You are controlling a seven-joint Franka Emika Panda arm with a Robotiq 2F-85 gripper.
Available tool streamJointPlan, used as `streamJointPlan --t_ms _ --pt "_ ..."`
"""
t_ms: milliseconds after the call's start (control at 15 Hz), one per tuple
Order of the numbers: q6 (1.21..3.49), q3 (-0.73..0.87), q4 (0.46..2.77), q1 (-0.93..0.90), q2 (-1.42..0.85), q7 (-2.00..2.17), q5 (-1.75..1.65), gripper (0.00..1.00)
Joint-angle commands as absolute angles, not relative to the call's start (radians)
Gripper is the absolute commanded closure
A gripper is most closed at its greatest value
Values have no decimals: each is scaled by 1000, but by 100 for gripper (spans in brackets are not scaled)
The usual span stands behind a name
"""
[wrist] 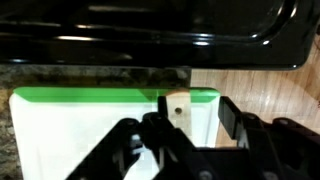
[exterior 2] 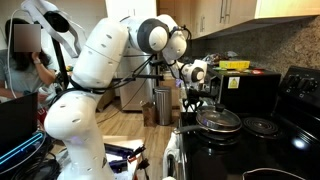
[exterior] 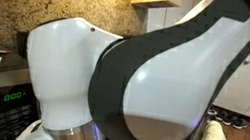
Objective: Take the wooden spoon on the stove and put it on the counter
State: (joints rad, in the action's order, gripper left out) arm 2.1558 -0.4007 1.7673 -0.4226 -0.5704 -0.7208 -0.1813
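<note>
The wooden spoon (wrist: 178,108) shows only in the wrist view, and only as a short pale tan stub: a flat, straight handle end with a small hole in it. The rest is hidden behind the end effector (wrist: 190,125). The stub lies over the green far rim of a white cutting board (wrist: 80,130), which sits on the speckled granite countertop (wrist: 90,75) just in front of the glossy black edge of the stove (wrist: 150,40).

The end effector's black fingers (wrist: 230,115) stand apart. The spoon sits close against one and clear of the other, and I cannot tell whether it is touching. In an exterior view the end effector (exterior 2: 193,103) hangs beside the stove (exterior 2: 270,150), near a lidded pan (exterior 2: 218,122).
</note>
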Motion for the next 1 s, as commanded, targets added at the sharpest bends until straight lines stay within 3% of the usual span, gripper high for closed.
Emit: streamJointPlan --t_ms 0,200,933 --pt "2157 -415 1754 -411 -579 -730 -157 13" --pt "2170 -424 1756 -401 -569 -728 -130 1" --pt "2088 -447 1817 -350 -447 -698 42 0"
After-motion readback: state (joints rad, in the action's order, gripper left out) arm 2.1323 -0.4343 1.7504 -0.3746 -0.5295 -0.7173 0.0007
